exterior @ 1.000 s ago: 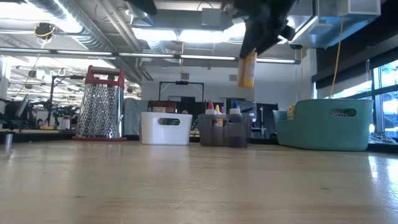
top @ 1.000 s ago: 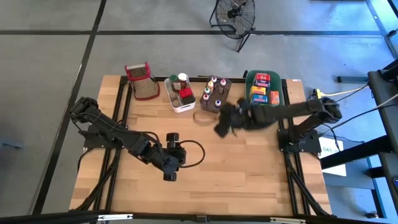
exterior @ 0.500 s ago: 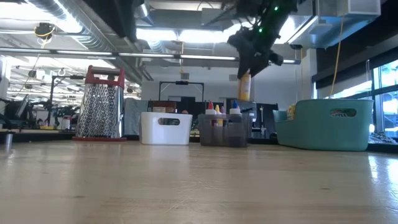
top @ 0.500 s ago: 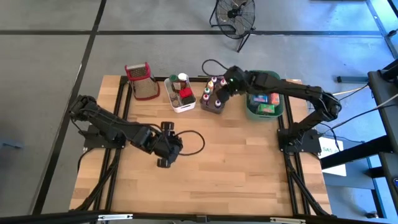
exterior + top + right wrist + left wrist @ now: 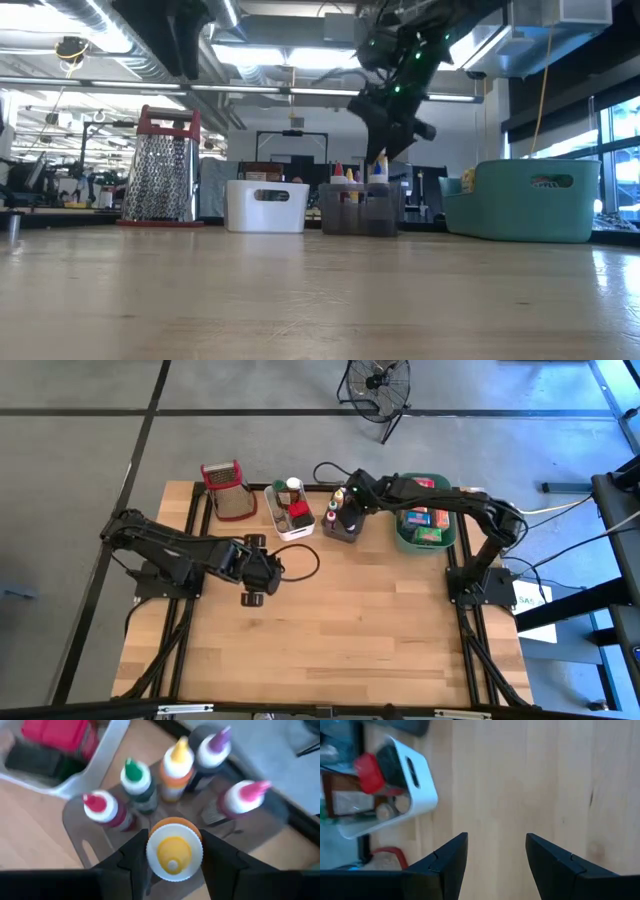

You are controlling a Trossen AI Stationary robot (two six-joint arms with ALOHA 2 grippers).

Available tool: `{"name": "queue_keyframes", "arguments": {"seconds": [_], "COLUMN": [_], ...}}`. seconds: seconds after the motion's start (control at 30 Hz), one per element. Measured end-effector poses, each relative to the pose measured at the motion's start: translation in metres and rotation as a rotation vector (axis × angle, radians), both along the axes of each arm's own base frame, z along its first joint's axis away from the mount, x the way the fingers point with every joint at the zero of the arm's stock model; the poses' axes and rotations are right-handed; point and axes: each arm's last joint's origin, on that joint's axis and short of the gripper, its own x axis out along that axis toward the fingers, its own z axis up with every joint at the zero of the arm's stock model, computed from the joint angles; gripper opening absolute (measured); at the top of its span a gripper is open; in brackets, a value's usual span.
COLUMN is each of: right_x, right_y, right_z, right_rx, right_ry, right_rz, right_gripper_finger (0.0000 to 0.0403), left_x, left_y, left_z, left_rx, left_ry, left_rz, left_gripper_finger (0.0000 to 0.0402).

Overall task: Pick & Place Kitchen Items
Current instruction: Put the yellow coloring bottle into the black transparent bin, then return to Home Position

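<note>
Placement step in hand: right gripper [image 5: 172,851] hangs over the grey tub [image 5: 345,525] near the table's far edge, jaws clamped on a yellow-capped bottle [image 5: 174,851] (orange body, seen cap-on in the right wrist view). Tub sits between the white tub [image 5: 292,520] and the green tub [image 5: 428,538] and already holds other squeeze bottles: red cap [image 5: 97,804], green cap [image 5: 134,771], yellow cap [image 5: 180,751], purple cap [image 5: 217,742], pink cap [image 5: 250,790]. Held bottle looks poised above the bare spot on the tub's near side, not yet seated as far as the low view shows.

Next move likely calls for a straight descent into that gap, clear of the red and green caps, then release.

Left gripper [image 5: 495,865] waits over bare wood toward the table's left side, jaws apart, nothing between them.
</note>
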Motion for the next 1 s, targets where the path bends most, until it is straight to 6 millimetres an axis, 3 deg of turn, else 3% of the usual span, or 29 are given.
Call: {"name": "queue_keyframes", "arguments": {"seconds": [0.27,0.5,1.0], "right_x": [0.012,0.014,0.015], "right_y": [-0.008,-0.013,-0.017], "right_z": [-0.031,-0.037,-0.037], "right_rx": [0.043,0.068,0.099], "right_ry": [0.06,0.038,-0.005], "right_rz": [0.035,0.038,0.047], "right_gripper_finger": [0.0155,0.0159,0.026], "left_x": [-0.009,-0.014,-0.007], "left_y": [0.019,0.029,0.039], "left_z": [-0.026,-0.056,-0.063], "left_rx": [-0.037,-0.09,-0.133], "left_ry": [0.093,0.18,0.138], "left_rz": [0.036,-0.011,-0.05], "left_gripper_finger": [0.0194,0.0194,0.0194]}}
